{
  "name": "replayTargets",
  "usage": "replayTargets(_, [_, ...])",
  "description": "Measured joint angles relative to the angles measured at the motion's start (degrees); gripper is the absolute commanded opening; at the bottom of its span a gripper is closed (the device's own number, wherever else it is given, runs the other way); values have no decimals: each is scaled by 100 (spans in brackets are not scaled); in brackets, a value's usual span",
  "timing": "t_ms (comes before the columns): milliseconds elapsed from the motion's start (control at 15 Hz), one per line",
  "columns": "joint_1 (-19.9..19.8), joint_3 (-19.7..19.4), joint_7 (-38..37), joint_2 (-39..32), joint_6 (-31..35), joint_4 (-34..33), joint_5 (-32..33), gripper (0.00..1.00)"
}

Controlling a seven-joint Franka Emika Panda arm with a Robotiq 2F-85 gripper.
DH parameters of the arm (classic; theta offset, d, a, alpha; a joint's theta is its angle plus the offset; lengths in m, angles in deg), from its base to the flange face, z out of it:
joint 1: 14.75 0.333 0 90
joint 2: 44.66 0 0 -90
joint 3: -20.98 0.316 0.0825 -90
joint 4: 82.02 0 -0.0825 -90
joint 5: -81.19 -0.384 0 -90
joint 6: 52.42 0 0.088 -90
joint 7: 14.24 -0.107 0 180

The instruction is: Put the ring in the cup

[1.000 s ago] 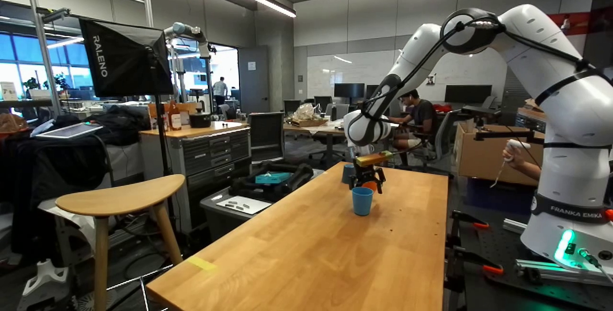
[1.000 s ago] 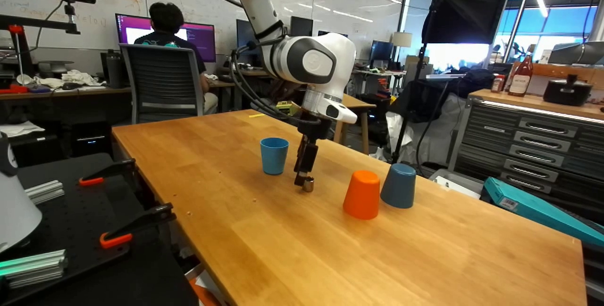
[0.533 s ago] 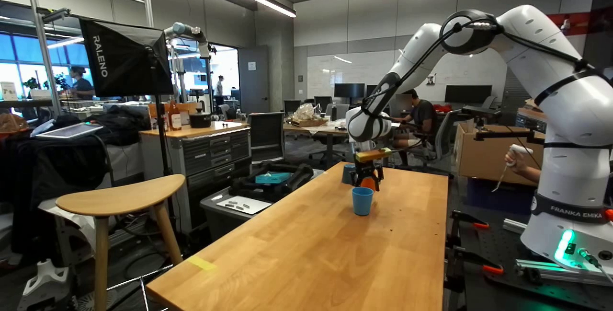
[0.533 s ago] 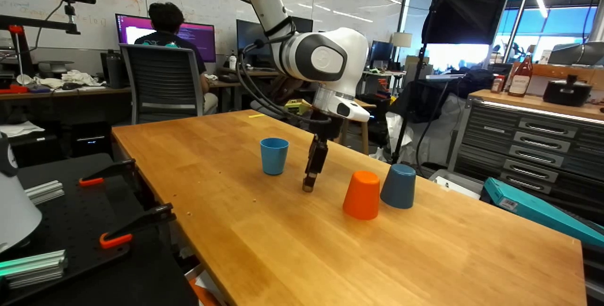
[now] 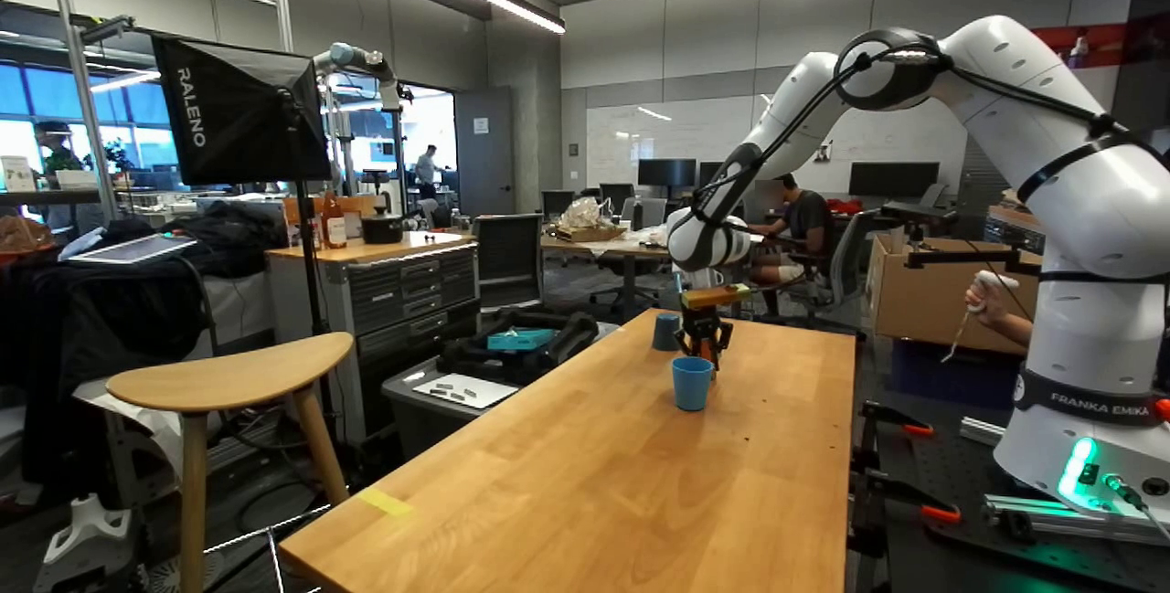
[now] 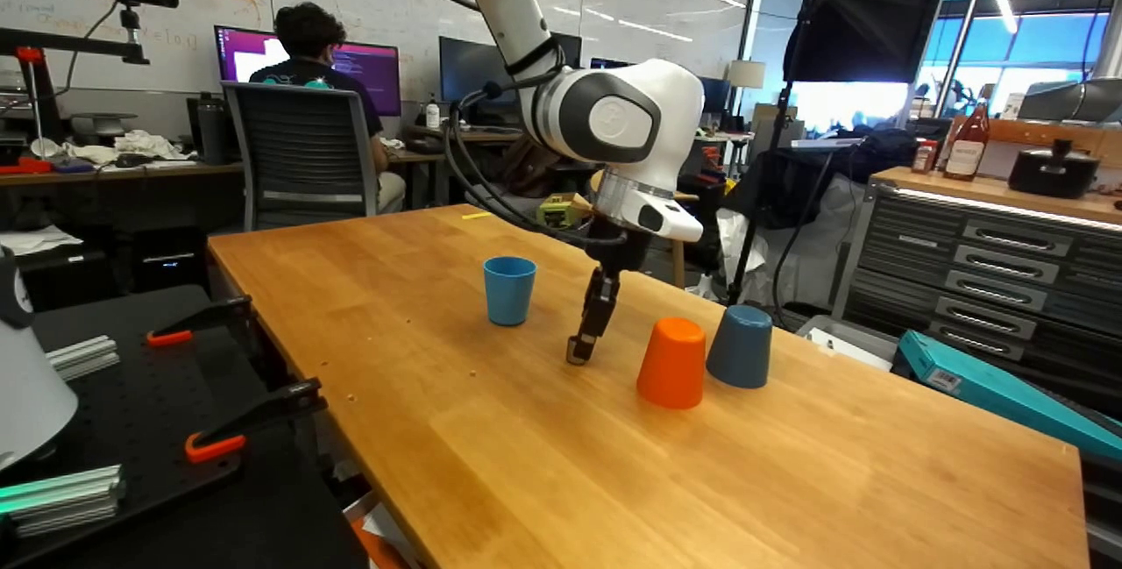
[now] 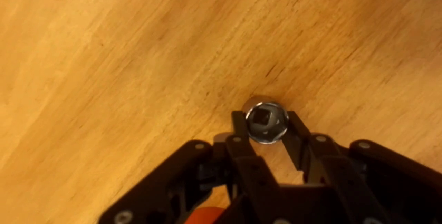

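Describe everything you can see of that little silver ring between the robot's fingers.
The ring is small, round and shiny, apparently metal, with a bright rim and a dark square opening inside, like a wrench socket. Its open end shows in the wrist view. The hand appears closed on it, a black finger against each side. In an exterior view it is between the upright blue cup and the upside-down orange cup; whether it touches the table is unclear.

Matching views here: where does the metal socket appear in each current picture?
In an exterior view: metal socket just below centre, in the gripper.
In an exterior view: not discernible; the upright light-blue cup stands in front of the gripper.
Wrist view: metal socket right of centre, between the fingertips.
Shared landmark: the gripper.
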Motion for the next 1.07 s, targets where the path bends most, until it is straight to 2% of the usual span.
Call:
replayTargets(267, [-90,0,185,29,-55,-160,-129,9])
replayTargets(467, [-80,22,476,389,-339,-217,-249,9])
replayTargets(800, [-61,193,1005,1186,-1350,-219,-596,9])
replayTargets(1067, [-3,380,1303,1266,-1979,-223,-943,9])
